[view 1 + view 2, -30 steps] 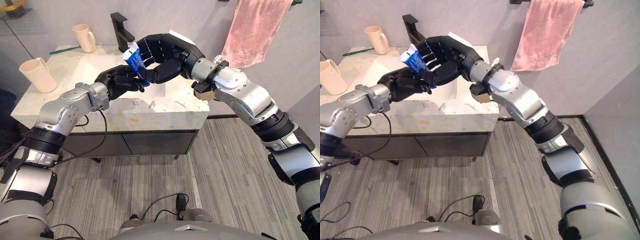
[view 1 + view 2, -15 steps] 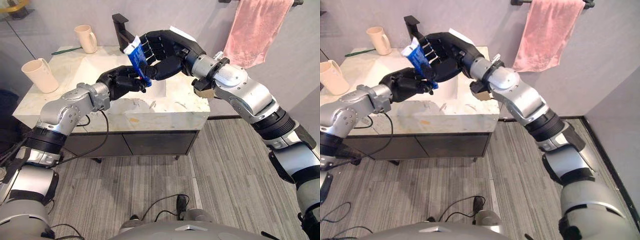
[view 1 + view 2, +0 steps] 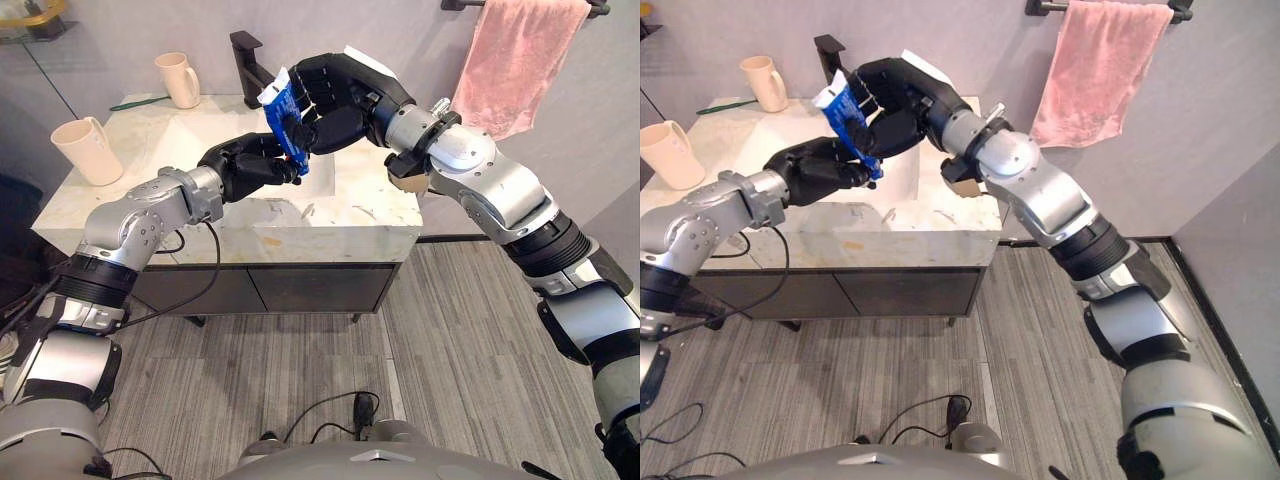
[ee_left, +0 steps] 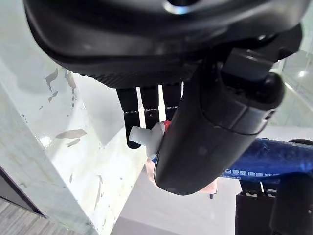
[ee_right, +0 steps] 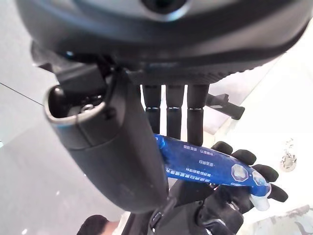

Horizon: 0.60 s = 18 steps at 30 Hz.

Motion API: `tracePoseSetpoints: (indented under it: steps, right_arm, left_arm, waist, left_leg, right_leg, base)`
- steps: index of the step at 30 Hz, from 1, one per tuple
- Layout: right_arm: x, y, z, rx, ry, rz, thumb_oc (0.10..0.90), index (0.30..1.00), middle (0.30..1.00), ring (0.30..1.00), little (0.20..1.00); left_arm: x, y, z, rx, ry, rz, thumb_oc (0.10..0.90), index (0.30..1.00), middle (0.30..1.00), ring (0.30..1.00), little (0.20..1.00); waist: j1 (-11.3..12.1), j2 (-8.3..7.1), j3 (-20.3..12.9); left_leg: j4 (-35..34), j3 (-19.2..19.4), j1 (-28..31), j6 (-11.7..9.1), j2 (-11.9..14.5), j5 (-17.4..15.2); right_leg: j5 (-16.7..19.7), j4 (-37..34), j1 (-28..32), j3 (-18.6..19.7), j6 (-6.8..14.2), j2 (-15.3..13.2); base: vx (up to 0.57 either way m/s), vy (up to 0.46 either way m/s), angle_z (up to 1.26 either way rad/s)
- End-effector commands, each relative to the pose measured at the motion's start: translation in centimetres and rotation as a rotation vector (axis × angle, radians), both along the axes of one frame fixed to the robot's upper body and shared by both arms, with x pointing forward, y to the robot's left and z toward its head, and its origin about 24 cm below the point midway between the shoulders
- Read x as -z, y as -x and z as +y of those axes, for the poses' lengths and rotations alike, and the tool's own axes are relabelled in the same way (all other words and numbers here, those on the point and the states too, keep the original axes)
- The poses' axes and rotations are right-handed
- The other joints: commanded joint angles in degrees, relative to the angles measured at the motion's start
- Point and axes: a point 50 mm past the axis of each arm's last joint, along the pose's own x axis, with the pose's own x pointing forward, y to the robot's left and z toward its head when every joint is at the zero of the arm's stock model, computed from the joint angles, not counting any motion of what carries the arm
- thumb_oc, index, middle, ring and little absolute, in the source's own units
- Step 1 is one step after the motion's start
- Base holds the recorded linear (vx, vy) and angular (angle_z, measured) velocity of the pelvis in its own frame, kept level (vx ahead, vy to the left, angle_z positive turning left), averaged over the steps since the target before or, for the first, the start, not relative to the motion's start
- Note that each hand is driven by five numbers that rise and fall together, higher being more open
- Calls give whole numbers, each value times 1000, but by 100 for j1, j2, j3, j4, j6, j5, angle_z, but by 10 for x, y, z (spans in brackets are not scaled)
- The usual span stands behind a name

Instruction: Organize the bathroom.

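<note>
A blue toothpaste tube (image 3: 285,120) is held in the air over the sink basin (image 3: 190,140), tilted with its flat end up. My left hand (image 3: 245,168) is shut on its lower end, where the white cap (image 4: 146,137) shows between thumb and fingers. My right hand (image 3: 335,100) reaches in from the right, its fingers and thumb curled round the tube's upper part (image 5: 205,164). Both hands hold the tube (image 3: 848,118) at once, the left hand (image 5: 220,210) just below the right.
On the marble counter (image 3: 330,215) a cream mug (image 3: 85,150) stands at the left edge. A second mug (image 3: 180,78) and a green toothbrush (image 3: 138,100) sit at the back. A black faucet (image 3: 250,55) rises behind the tube. A pink towel (image 3: 515,55) hangs on the back wall, at the right.
Both hands have lifted the tube a little and turned it more upright. The right hand's fingers now sit closer round its upper part.
</note>
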Motion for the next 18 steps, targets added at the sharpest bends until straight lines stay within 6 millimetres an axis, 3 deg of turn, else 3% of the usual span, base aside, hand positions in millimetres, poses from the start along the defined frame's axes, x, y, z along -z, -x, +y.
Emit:
tracePoseSetpoints:
  steps: [1, 11, 18]
  right_arm:
    - [-55, 10, 26, -97, -95, -181, 400, 300, 300, 300, 300]
    - [-57, 10, 14, -52, -106, -200, 400, 300, 300, 300, 300]
    - [-57, 11, 4, -11, -115, -208, 400, 300, 300, 300, 300]
  left_arm:
    - [-51, -3, 13, -96, 36, -227, 800, 900, 900, 900, 900]
    - [-39, 9, 40, -192, 23, -239, 800, 900, 900, 900, 900]
    - [-55, 26, 62, -353, -34, -395, 800, 900, 900, 900, 900]
  waist:
    - [67, 70, -905]
    - [177, 76, -863]
    - [302, 54, -817]
  left_leg:
    - [299, -20, -201, 310, 135, 162]
    - [307, -73, -253, 297, 153, 178]
    - [340, -137, -299, 287, 171, 183]
  right_leg:
    - [-672, -47, 177, 257, 418, -278]
    - [-683, -47, 166, 172, 409, -308]
    - [-700, -47, 189, 79, 389, -339]
  base:
    - [0, 0, 0]
    - [-4, 1, 6]
    - [-5, -3, 6]
